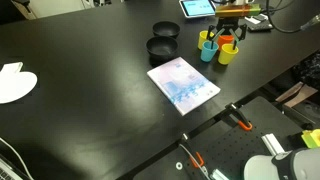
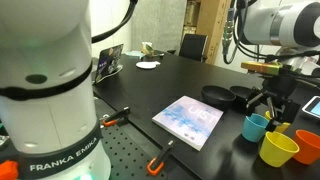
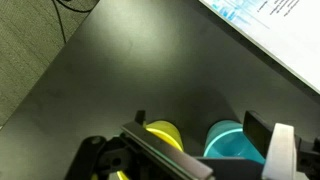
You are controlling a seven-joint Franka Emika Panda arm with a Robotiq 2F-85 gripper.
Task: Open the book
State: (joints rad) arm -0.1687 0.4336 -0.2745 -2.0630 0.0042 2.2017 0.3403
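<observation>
The book (image 1: pixel 183 84) lies closed and flat on the black table, pale pink cover with blue blotches. It also shows in an exterior view (image 2: pixel 188 122) and at the top right of the wrist view (image 3: pixel 270 25). My gripper (image 1: pixel 228 35) hangs well behind the book, above a cluster of cups, and shows in an exterior view (image 2: pixel 268 100) too. In the wrist view the gripper (image 3: pixel 195 135) has its fingers wide apart with nothing between them. A yellow cup (image 3: pixel 163 133) and a teal cup (image 3: pixel 232 140) sit below it.
Two black bowls (image 1: pixel 160 47) (image 1: pixel 165 30) stand behind the book. Teal (image 1: pixel 208 48), yellow (image 1: pixel 227 54) and orange (image 1: pixel 238 45) cups are under the gripper. A tablet (image 1: pixel 197 8) lies at the back. A white flat shape (image 1: pixel 12 82) lies far off. Orange clamps (image 2: pixel 155 160) grip the table edge.
</observation>
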